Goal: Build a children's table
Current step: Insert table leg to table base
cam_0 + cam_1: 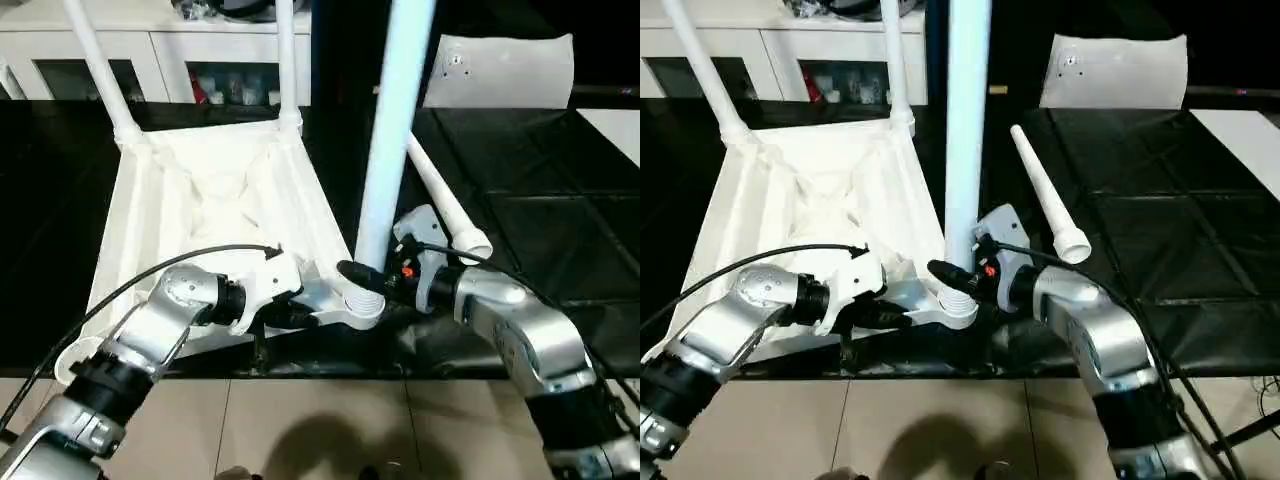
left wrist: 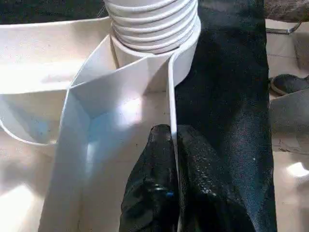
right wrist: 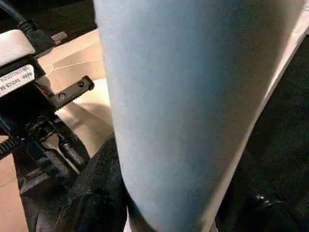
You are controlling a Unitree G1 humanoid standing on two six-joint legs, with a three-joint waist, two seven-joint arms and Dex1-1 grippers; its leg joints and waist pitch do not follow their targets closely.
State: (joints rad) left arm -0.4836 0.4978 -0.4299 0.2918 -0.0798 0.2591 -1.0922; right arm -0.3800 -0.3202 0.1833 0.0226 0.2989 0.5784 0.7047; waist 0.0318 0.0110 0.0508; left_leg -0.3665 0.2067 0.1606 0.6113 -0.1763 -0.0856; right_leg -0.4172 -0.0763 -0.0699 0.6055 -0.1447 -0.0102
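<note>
Black mats [image 1: 520, 215] covered the work surface. Left gripper [image 2: 173, 140] pinched the thin rim of the white ribbed table top [image 1: 215, 195]; beside it, right gripper [image 1: 365, 275] clamped the upright leg [image 1: 390, 140] at its corner socket [image 1: 360, 305].

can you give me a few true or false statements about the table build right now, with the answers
1. The table top lies with its ribbed underside up. True.
2. The left gripper is open above the top. False: it is shut on the top's edge wall.
3. The right gripper holds the upright leg near the corner socket. True.
4. All four legs are fitted. False: a loose leg lies on the black mat.
</note>
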